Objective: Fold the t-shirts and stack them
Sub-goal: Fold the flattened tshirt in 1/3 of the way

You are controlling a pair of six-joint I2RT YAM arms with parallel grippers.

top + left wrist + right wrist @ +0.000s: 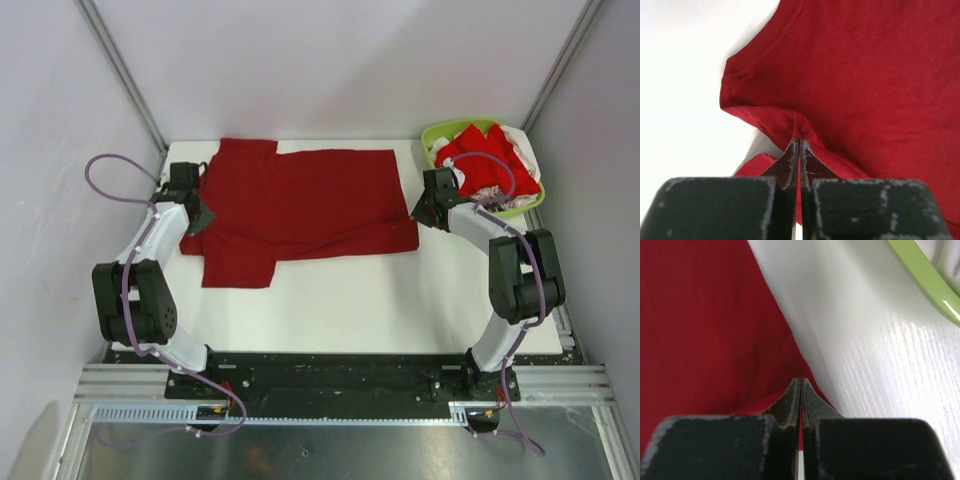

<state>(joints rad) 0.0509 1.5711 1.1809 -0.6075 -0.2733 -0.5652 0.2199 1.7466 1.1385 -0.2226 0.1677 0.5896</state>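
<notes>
The crimson t-shirt (300,200) lay flat on the counter (400,310), just left of the lime-green basket (528,206). Its long axis ran straight away from the basket, hem end nearest it and sleeves at the far end. Brighter red t-shirts (488,158) sat heaped inside the basket. The right gripper (800,382) was at the hem edge beside the basket, its jaws pinched together on the cloth's border. The left gripper (799,142) was at the end farthest from the basket, jaws closed on a puckered ridge of cloth. With one arm on each end, the coming fold would probably carry one long side over the other across that axis.
</notes>
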